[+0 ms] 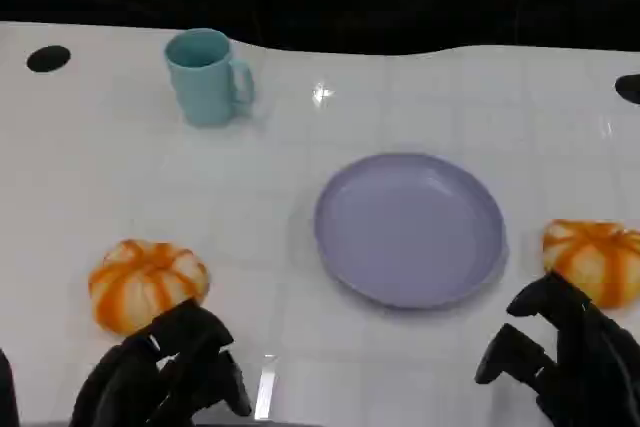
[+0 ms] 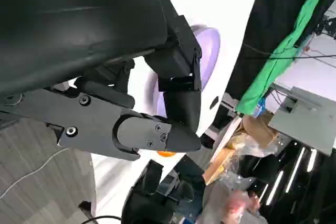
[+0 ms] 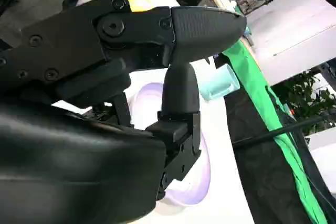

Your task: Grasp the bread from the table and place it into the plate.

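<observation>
1. A lavender plate lies flat on the white tabletop and has nothing on it; it serves as the landmark here.
2. One bread, a round orange-and-white striped loaf, rests on the tabletop well to the left of the plate and a little nearer the robot.
3. A second bread of the same kind rests on the tabletop just to the right of the plate, apart from its rim.
4. The left robot hand sits left of the plate and nearer the robot, just in front of the first loaf. Its fingers are nearly closed and hold nothing; whether they touch the loaf cannot be told.
5. The right robot hand sits right of the plate and nearer the robot, just in front of the second loaf. Its fingers are nearly closed and it grasps nothing.
6. In the left wrist view, the left hand's black fingers partly hide the plate with nothing between them.
7. In the right wrist view, the right hand's fingers partly hide the plate, likewise empty.
8. A light blue mug stands upright on the tabletop beyond the plate and to its left, well apart from it, handle turned toward the plate's side.
</observation>
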Motion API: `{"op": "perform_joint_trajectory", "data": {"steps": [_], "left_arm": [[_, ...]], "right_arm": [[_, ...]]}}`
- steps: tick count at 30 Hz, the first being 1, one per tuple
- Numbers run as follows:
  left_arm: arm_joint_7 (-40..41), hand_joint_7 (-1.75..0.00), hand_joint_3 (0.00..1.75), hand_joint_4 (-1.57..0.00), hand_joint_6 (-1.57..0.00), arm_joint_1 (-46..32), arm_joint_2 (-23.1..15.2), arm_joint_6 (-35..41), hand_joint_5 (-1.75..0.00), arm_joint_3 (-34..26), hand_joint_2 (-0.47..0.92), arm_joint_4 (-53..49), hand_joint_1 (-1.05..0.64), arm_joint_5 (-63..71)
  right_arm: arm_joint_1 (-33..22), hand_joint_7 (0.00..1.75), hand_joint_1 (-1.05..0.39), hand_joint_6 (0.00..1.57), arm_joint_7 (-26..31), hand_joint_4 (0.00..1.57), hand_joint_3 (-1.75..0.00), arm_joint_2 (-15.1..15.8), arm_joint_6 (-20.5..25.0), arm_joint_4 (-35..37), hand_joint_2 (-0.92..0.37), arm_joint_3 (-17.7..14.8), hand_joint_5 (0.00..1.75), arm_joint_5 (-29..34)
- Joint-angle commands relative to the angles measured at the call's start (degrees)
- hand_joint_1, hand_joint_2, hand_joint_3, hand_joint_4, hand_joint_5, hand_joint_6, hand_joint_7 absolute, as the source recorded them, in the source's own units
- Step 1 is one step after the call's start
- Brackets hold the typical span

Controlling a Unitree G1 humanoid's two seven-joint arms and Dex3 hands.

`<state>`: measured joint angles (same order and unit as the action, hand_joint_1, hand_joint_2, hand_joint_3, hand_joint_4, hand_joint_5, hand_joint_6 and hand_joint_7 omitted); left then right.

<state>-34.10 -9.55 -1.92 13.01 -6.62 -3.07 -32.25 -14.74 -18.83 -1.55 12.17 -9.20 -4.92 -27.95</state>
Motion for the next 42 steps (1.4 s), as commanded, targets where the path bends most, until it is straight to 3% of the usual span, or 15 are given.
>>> {"op": "perform_joint_trajectory", "data": {"steps": [1, 35, 38, 41, 42], "left_arm": [[0.02, -1.27, 0.17, -0.7, -0.69, -0.15, -0.91, -0.17, -1.7, -0.31, 0.92, 0.66, -0.58, 0.27], [0.77, -1.28, 0.13, -0.67, -0.67, -0.56, -0.89, -1.57, -1.69, -0.32, 0.92, 2.01, -0.6, 1.52], [3.21, -1.06, 0.17, -0.68, -0.66, -2.29, -1.07, -9.24, -1.46, 1.34, 0.92, 4.8, -0.57, 8.74], [4.64, -0.83, 0.18, -0.67, -0.69, -3.56, -1.36, -11.98, -1.29, 2.11, 0.92, 7.4, -0.55, 11.88], [5.03, -0.68, 0.13, -0.61, -0.67, -3.93, -1.65, -12.7, -1.19, 2.38, 0.92, 8.32, -0.57, 12.88]], "right_arm": [[-0.15, 1.75, -0.48, 0.36, -0.24, 0.62, -0.43, 0.65, -0.09, -0.49, -0.92, -0.37, 1.75, -0.24], [-0.16, 1.75, -0.5, 0.39, -0.34, 0.64, -0.42, -0.14, -0.67, -0.66, -0.92, -0.09, 1.75, 1.08], [-0.17, 1.75, -0.5, 0.39, -0.33, 0.63, -0.42, 0.07, 0.0, -0.94, -0.92, -0.16, 1.75, 0.8], [-0.16, 1.75, -0.49, 0.39, -0.45, 0.62, -0.43, 0.02, 0.01, -0.94, -0.92, -0.19, 1.75, 0.64], [-0.16, 1.74, -0.49, 0.38, -0.35, 0.62, -0.43, -0.02, -0.09, -0.96, -0.92, -0.14, 1.75, 0.79]]}}
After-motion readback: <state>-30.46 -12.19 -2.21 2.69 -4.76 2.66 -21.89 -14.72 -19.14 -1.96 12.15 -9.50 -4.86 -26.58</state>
